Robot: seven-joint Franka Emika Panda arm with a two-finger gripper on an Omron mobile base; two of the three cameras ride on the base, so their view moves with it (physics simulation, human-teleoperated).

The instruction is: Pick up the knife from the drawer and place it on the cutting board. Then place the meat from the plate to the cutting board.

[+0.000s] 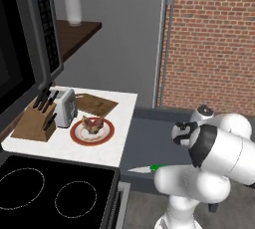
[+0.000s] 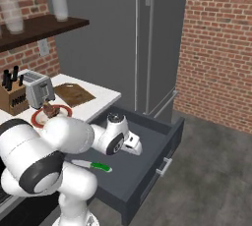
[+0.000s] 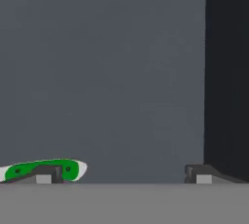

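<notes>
The knife (image 2: pixel 92 165) lies in the open drawer (image 2: pixel 147 171) — the meat (image 1: pixel 92 123) on the plate (image 1: pixel 92 132) beside the cutting board (image 1: pixel 95 104).

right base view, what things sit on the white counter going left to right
knife block -> toaster -> plate with the meat on it -> cutting board

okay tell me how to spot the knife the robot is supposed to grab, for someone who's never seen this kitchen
Start at the white counter beside the tall grey fridge; just below it a wide dark grey drawer stands pulled open. On the drawer's floor lies a small knife. Its bright green handle and short pale blade set it apart from the dark-handled knives standing in the wooden block on the counter.
</notes>
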